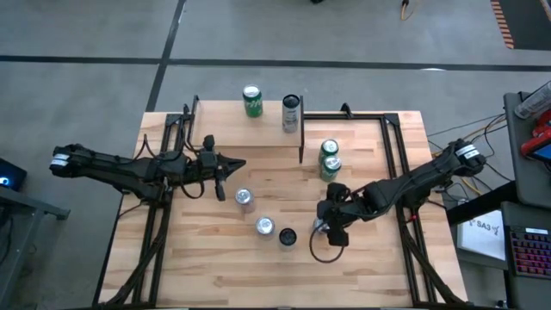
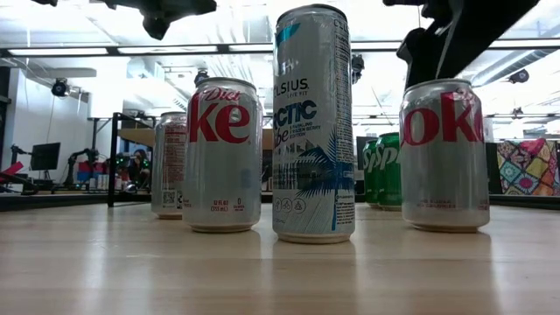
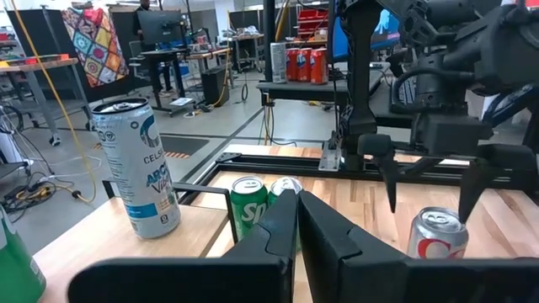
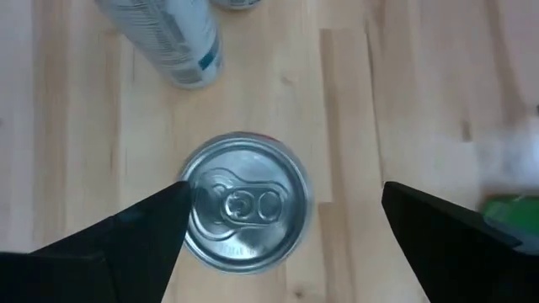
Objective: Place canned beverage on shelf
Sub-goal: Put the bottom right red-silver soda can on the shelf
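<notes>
A silver Coke can (image 4: 244,206) stands upright on the table near its middle. My right gripper (image 4: 285,198) hovers open over it, pointing steeply down, one finger on either side of the can's top (image 3: 438,220) and just above it. My left gripper (image 1: 232,165) is shut and level in the air left of centre, holding nothing. The shelf (image 1: 224,129) is at the far left of the table. A tall Celsius can (image 3: 139,164) and a green can (image 1: 251,101) stand on it.
Two Diet Coke cans (image 1: 244,200) (image 1: 264,226) and a tall Celsius can (image 1: 287,237) stand close on the left of the can under my right gripper. Two green Sprite cans (image 1: 330,158) stand beyond it. Black frame rails (image 1: 396,146) run along the table's sides.
</notes>
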`<state>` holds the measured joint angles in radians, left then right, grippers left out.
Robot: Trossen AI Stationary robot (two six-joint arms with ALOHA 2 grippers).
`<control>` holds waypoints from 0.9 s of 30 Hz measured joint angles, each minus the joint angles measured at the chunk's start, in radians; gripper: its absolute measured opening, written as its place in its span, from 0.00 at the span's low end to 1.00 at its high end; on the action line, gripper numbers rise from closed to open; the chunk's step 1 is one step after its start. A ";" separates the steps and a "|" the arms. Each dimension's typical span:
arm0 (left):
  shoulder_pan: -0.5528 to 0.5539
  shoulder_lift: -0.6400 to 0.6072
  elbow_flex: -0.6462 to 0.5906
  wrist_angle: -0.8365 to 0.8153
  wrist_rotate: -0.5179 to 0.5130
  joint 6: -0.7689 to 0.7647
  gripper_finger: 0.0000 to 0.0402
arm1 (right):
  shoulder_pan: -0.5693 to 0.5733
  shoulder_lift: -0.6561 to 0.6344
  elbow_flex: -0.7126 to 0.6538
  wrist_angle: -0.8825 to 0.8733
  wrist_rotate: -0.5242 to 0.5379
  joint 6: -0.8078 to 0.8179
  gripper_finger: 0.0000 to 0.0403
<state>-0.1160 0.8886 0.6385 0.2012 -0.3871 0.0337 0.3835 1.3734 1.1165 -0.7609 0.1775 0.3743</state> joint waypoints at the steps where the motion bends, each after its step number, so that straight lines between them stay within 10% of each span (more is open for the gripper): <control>1: 0.000 0.000 0.001 0.001 0.000 -0.003 0.00 | -0.003 -0.008 0.007 0.000 0.005 -0.009 0.94; 27: 0.000 0.042 0.001 0.032 0.000 -0.033 0.00 | 0.090 0.025 0.087 -0.147 0.061 0.237 0.94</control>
<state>-0.1160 0.9306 0.6395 0.2328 -0.3869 0.0010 0.4730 1.3982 1.2037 -0.9081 0.2385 0.6113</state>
